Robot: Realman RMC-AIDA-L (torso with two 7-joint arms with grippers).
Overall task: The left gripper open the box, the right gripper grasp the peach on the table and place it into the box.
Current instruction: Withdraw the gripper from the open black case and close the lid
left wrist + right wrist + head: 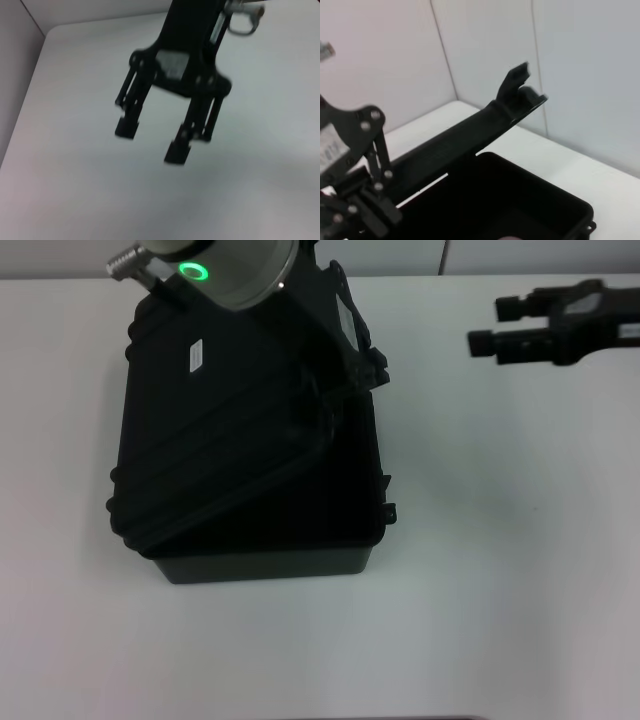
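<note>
My right gripper [492, 325] is hanging released and empty above the table [500, 590], off to the right of the box [270, 565] and level with its far edge. Its jaws are standing apart and pointing toward the box. From the left wrist it [150, 142] is showing the same spread jaws, with only bare table beneath.

My left gripper [357, 205] is sitting at the far side of the box, at the raised lid [220, 430]. I cannot tell whether it is clamped on the lid or only propping it. The lid is standing tilted, partly lifted, with a latch [520, 85] sticking up from its free edge.

The opening step is looking done or nearly so, since the box's dark inside is lying exposed on its near and right sides.

I am not seeing the peach anywhere on the table around the box. The box's inside is too dark to tell whether it is lying there. A faint pale speck is showing at the very edge of the right wrist view, too small to name.

Next, I judge, I am needing to find the peach. If it is not in the box, the right gripper is free to fetch it while the left keeps the lid up.
</note>
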